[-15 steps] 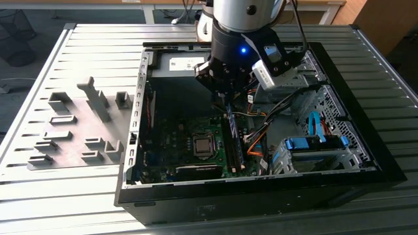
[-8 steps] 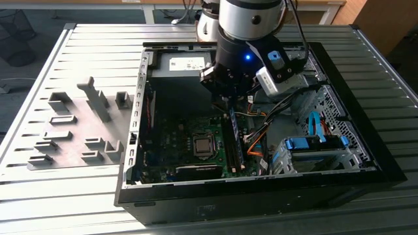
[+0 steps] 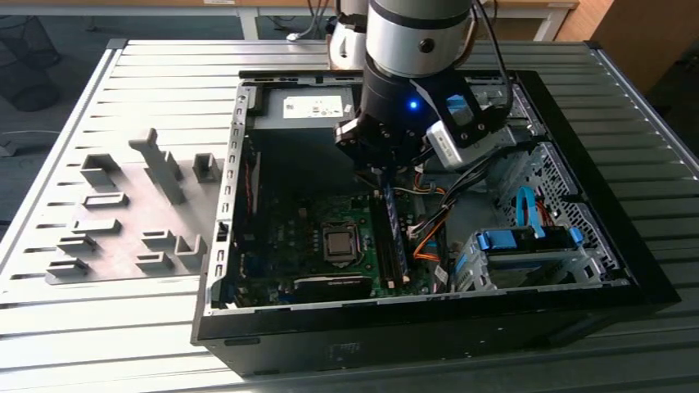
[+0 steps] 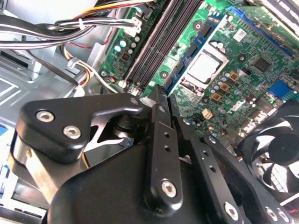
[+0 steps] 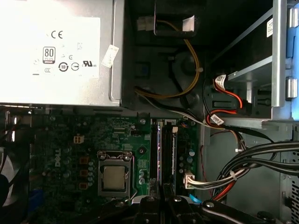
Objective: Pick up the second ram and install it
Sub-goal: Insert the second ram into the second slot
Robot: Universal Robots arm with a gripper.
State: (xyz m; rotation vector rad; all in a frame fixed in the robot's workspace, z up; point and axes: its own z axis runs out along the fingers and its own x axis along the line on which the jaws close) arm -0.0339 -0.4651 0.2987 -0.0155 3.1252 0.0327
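The black two-fingered gripper (image 4: 161, 100) hangs inside the open black computer case (image 3: 611, 246) on the slatted metal bench (image 3: 131, 327), directly over the long dark memory slots (image 5: 163, 154) beside the silver processor socket (image 5: 114, 177). Its fingers are pinched narrow, apparently on the edge of the thin second ram (image 3: 391, 237). The ram's long axis runs along the slots, right below the gripper.

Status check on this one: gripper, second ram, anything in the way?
Gripper down inside the case, fingers together over the ram slots. Ram standing in the slots under it; grip itself unclear. Cables beside the slots, not across them.
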